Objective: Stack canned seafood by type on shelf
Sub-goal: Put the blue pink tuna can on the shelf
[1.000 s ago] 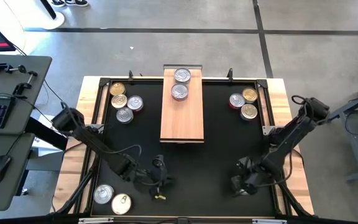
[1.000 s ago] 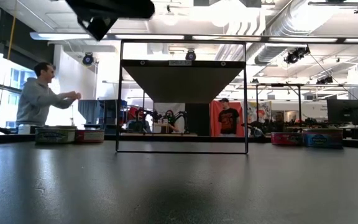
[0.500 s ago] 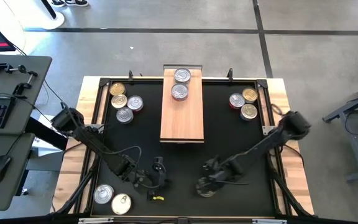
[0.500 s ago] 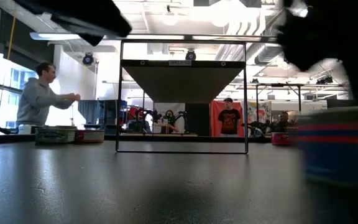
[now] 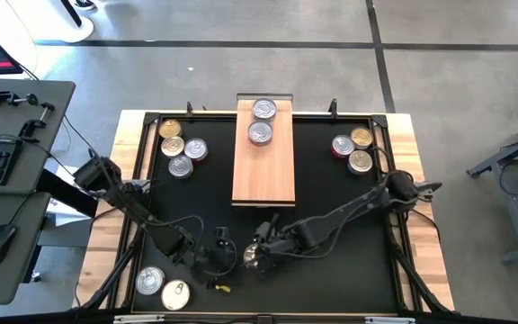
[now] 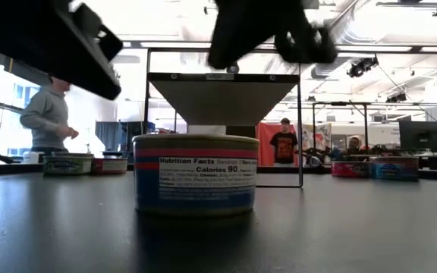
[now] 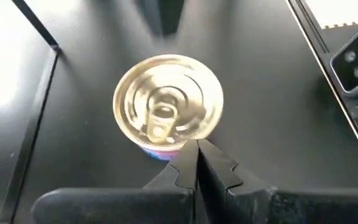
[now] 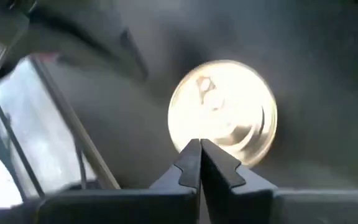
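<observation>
A: How far is the stacking, if we go from left of the shelf to right?

B: Left of it, four cans wait at the far end and two cans lie at the near corner. The left gripper, fingers pressed together, is near the shelf's front end. Beside it stands a single can, with the right gripper above it, also closed, holding nothing.

A: And on the shelf?

B: Only two tins, side by side at the far end, not stacked. Right of it, three more cans remain. I judge most work is left.
</observation>
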